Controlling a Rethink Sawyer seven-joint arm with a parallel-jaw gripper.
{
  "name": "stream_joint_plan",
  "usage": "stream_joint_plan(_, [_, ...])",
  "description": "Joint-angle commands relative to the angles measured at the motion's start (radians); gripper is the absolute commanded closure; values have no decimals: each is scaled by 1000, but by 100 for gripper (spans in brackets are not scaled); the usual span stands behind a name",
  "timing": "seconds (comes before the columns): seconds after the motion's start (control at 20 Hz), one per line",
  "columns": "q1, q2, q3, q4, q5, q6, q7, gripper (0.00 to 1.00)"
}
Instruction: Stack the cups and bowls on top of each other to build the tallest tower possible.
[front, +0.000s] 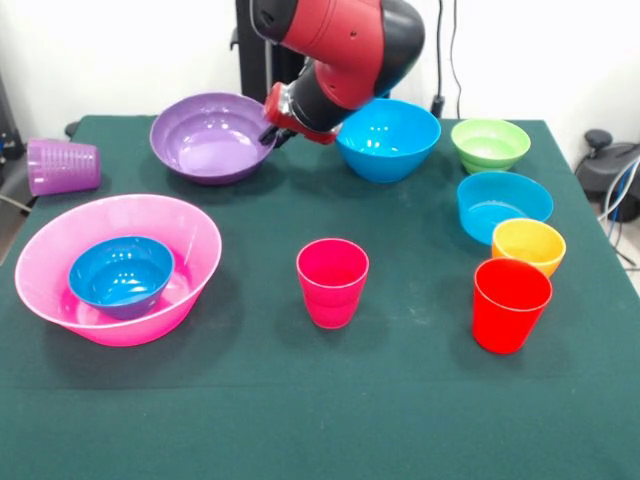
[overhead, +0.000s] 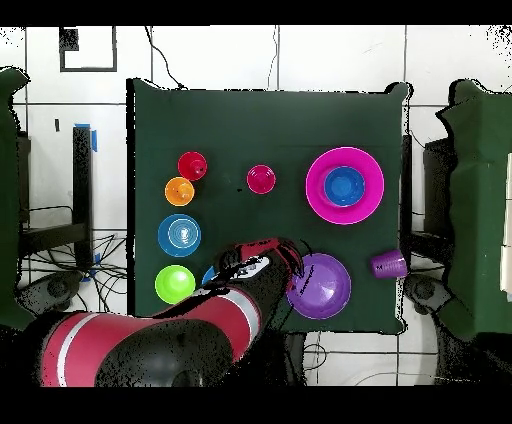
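**Gripper at the purple bowl's rim**

The gripper (front: 270, 131) hangs at the edge of the purple bowl (front: 205, 140), on the side facing the blue bowl (front: 390, 140). Whether its fingers are spread or pressed together I cannot tell from either view.

The coming move, as I judge it, turns on that rim: the purple bowl lies directly beside and below the gripper, open side up, so a rim pinch, if not already made, looks nearest to hand. The pink bowl (front: 60, 250), with a dark blue bowl (front: 120, 275) sitting inside it, lies well away from the gripper across the purple bowl and toward the table's opposite edge.

The purple cup (front: 62, 165) lies on its side beyond the purple bowl. The pink cup (front: 332, 282) and red cup (front: 511, 304) stand upright, well apart from the gripper.
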Motion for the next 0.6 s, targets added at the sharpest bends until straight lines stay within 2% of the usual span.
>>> stream_joint_plan(0.05, [-151, -129, 163, 128, -84, -191, -32, 100])
stream_joint_plan(0.4, [-157, -155, 174, 115, -108, -128, -23, 100])
stream_joint_plan(0.6, [-153, -157, 170, 68, -117, -67, -15, 100])
